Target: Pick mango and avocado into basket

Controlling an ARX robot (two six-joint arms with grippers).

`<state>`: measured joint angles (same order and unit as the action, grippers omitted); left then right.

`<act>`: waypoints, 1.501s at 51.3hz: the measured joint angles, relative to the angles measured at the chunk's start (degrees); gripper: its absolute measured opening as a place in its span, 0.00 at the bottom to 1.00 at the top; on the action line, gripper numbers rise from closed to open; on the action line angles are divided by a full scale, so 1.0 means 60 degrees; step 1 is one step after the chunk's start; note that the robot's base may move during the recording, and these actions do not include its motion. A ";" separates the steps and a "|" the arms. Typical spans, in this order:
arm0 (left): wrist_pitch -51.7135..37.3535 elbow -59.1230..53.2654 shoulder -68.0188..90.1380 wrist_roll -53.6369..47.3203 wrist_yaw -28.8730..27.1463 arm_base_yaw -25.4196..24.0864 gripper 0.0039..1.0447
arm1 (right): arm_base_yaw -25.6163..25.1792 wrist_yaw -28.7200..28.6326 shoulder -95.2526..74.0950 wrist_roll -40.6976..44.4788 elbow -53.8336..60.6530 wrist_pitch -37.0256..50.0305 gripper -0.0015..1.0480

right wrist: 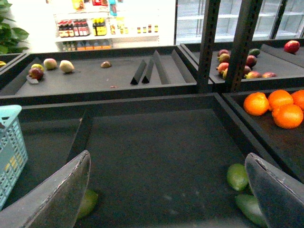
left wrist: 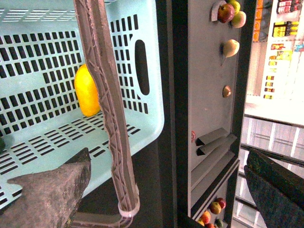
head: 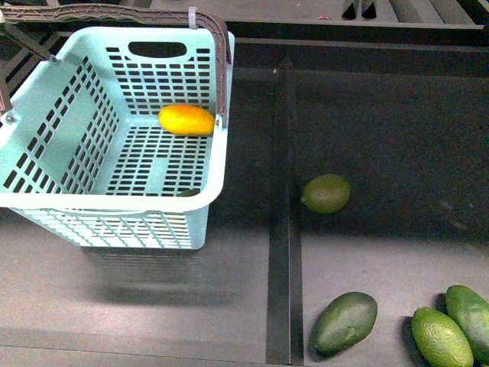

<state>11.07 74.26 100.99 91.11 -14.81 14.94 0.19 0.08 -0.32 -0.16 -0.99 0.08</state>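
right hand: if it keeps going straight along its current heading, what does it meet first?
Likely nothing but the bare dark tray floor framed between the open right hand's fingers. The green fruits sit off toward each finger, not on the centre line. Depth is unclear, so treat this as a guess.

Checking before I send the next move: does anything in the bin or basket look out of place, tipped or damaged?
Nothing stands out. The basket sits upright with the mango lying on its floor near the far wall. Four green fruits lie loose in the dark bin to its right, intact as far as I can see. Both claws are open and empty.
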 joint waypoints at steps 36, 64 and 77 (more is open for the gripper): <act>-1.0557 -1.0575 -0.6262 -1.5034 0.1810 -0.1789 0.02 | 0.0000 0.0004 0.0000 0.0000 0.0000 0.0000 0.92; -0.8699 -1.2178 -0.9708 -1.5078 0.2463 -0.2459 0.02 | 0.0000 0.0000 0.0000 0.0000 0.0000 0.0000 0.92; -0.6670 -1.2233 -1.1927 -1.5078 0.2466 -0.2459 0.02 | 0.0000 0.0000 0.0000 0.0000 0.0000 0.0000 0.92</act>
<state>-28.95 0.86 29.43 0.64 -0.01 0.19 0.19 0.08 -0.32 -0.16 -0.99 0.08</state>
